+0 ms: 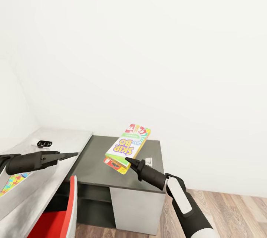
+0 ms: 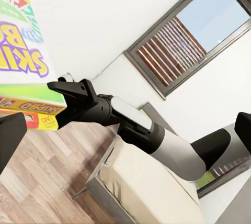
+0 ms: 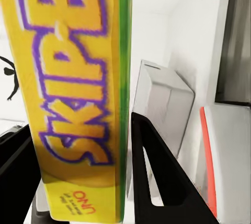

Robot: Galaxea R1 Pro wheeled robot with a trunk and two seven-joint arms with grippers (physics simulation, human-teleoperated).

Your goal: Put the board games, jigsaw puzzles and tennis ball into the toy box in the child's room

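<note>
Your right end effector (image 1: 128, 161) pinches the Skip-Bo board game (image 1: 128, 145) stacked on a red one, both held above the dark desk section (image 1: 92, 164). Your left end effector (image 1: 74, 154) hovers over the desk, fingers spread wide open. A jigsaw puzzle (image 1: 13, 183) lies below it.

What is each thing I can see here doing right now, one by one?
Right gripper: shut on the board games, holding them in the air.
Board games: two stacked boxes, Skip-Bo on top, tilted above the dark section of the table.
Left gripper: held out over the table, holding nothing; wide open.
Jigsaw puzzle: lying inside the toy box on the pale tabletop.
</note>
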